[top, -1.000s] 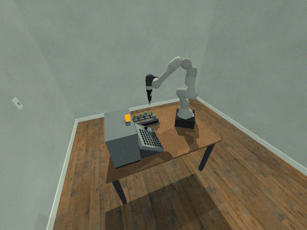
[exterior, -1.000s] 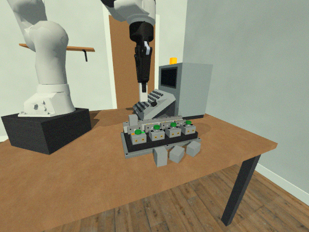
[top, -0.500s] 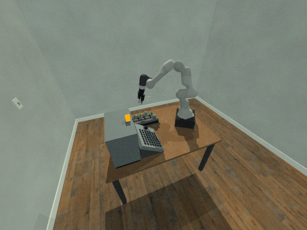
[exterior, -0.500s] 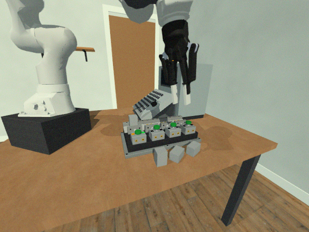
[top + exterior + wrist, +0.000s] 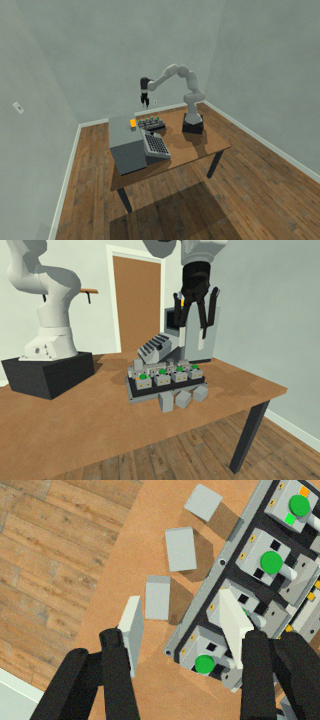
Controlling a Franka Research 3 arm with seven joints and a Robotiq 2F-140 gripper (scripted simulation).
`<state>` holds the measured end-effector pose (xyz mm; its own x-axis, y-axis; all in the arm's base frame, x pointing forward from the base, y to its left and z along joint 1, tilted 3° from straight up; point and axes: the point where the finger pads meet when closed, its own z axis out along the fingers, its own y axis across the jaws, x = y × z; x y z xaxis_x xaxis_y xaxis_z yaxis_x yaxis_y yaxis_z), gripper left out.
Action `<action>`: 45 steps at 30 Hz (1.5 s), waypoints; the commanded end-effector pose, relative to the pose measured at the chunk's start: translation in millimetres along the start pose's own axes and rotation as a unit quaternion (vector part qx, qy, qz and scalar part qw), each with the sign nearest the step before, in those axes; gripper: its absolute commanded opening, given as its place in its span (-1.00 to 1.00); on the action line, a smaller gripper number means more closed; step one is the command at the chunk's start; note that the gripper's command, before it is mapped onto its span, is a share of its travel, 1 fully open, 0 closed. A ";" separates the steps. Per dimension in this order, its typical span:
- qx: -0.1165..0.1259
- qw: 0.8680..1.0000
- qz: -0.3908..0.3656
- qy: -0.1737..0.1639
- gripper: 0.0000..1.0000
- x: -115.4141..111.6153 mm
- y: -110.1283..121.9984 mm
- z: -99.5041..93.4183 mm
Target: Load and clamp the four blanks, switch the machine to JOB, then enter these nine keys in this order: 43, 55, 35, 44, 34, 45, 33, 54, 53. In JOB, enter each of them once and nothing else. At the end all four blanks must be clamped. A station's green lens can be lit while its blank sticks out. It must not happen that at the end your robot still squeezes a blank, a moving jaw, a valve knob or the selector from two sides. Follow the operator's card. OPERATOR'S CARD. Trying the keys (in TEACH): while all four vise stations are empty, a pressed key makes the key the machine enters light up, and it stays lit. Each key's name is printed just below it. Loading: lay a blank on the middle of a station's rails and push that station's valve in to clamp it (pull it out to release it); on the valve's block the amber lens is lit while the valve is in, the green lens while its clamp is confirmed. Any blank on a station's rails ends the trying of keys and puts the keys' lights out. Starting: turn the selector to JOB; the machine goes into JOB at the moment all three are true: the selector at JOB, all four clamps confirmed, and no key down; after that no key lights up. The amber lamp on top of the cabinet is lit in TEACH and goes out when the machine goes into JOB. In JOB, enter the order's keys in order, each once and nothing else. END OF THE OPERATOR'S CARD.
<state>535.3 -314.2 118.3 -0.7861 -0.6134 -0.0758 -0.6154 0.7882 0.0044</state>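
Three loose blanks [image 5: 165,402] [image 5: 181,550] lie beside the vise base [image 5: 144,398] [image 5: 222,561]; the gripper [image 5: 191,339] [image 5: 181,609] hangs above that base's edge, jaws apart and holding nothing, the nearest blank probably below, between the fingertip lines.

Pale grey-green walls [image 5: 124,38] [image 5: 271,304] around a wood-plank floor [image 5: 87,180] [image 5: 168,459] [image 5: 60,540] and brown door [image 5: 136,304].

hand [image 5: 145,107] [image 5: 191,339] [image 5: 181,609] raised, fingers apart (pointing down)
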 end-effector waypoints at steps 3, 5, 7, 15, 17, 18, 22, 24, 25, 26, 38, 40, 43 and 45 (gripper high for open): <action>-0.010 1.000 -0.019 0.011 -0.20 6.2 4.9 3.0; -0.010 1.000 -0.019 0.011 -0.20 6.2 4.9 3.0; -0.010 1.000 -0.019 0.011 -0.20 6.2 4.9 3.0; -0.010 1.000 -0.019 0.011 -0.20 6.2 4.9 3.0; -0.010 1.000 -0.019 0.011 -0.20 6.2 4.9 3.1; -0.010 1.000 -0.019 0.011 -0.20 6.2 4.9 3.1; -0.010 1.000 -0.019 0.011 -0.20 6.2 4.9 4.9; -0.010 1.000 -0.019 0.011 -0.20 6.3 5.0 7.1; -0.010 1.000 -0.019 0.011 -0.20 6.3 5.0 8.7; -0.010 1.000 -0.019 0.011 -0.20 6.4 5.0 10.5; -0.010 1.000 -0.019 0.011 -0.20 7.1 5.7 45.8; -0.010 1.000 -0.019 0.011 -0.20 7.3 5.9 55.8; -0.010 1.000 -0.019 0.011 -0.20 7.7 6.2 71.9; -0.010 1.000 -0.019 0.011 -0.20 7.9 6.4 83.1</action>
<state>524.2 -308.8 47.9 -0.7511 -0.6583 -0.0495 -0.6600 0.7503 0.0377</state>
